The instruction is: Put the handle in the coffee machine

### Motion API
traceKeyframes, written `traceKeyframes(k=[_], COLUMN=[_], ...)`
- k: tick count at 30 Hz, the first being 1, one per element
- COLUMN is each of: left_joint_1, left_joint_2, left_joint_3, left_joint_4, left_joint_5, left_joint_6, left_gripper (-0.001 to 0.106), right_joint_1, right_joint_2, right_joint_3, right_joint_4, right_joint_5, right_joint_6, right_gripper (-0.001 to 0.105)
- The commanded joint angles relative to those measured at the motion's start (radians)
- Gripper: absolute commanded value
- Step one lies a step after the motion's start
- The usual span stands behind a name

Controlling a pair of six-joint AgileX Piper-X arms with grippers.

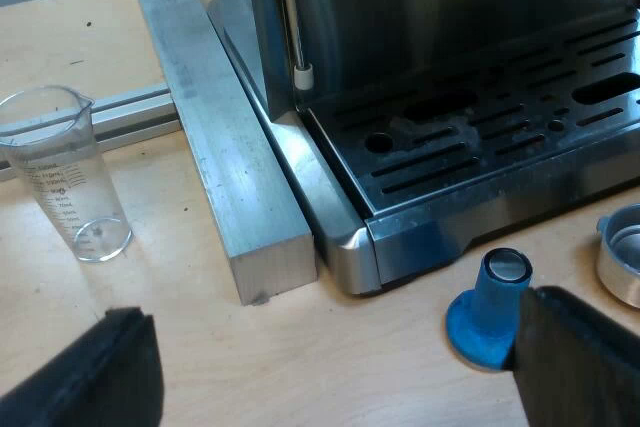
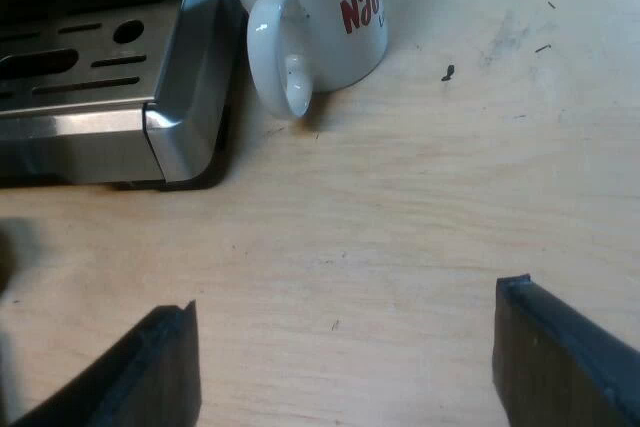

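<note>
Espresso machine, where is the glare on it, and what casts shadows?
Left wrist view: glare brightens the espresso machine along its base corner. Right wrist view: the mug drops a soft shadow on the table under its handle.

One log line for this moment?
left gripper open, empty, beside blue tamper | right gripper open, empty, near mug | holder on table by machine, not inserted

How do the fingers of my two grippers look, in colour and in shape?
The left gripper has two black, matte fingers with blunt, blocky tips. The right gripper has the same: black fingers with squared corners. Both are plain.
</note>
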Motion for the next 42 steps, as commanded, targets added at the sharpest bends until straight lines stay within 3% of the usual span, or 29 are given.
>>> traceKeyframes(k=[1,6,11,19,28,35,39,42], left_joint_1=[-0.003,-0.003,-0.003,-0.06,-0.163,-0.265,-0.332,-0.402], left_joint_2=[-0.136,-0.136,-0.136,-0.103,0.039,0.103,0.121,0.124], left_joint_3=[-0.001,-0.001,-0.001,-0.043,-0.145,-0.166,-0.165,-0.165], left_joint_4=[-0.021,-0.021,-0.019,0.017,0.019,0.019,0.019,0.019], left_joint_5=[-0.009,0.003,0.022,0.024,0.113,0.163,0.183,0.234], left_joint_6=[-0.017,-0.017,-0.029,-0.04,-0.037,-0.037,-0.037,-0.022], left_gripper=[0.073,0.073,0.073,0.071,0.071,0.071,0.071,0.071], right_joint_1=[0.0,0.0,0.0,0.0,0.0,0.036,0.093,0.153], right_joint_2=[-0.045,-0.045,-0.04,-0.026,0.15,0.308,0.409,0.487], right_joint_3=[-0.007,-0.007,-0.007,-0.049,-0.169,-0.268,-0.322,-0.368], right_joint_4=[-0.006,-0.006,-0.006,0.047,0.056,0.134,0.224,0.288], right_joint_5=[-0.001,-0.001,-0.001,-0.001,-0.012,-0.012,-0.012,-0.009], right_joint_6=[-0.002,-0.002,0.052,0.057,0.057,0.052,0.014,0.012], right_gripper=[0.063,0.063,0.063,0.063,0.063,0.063,0.063,0.063])
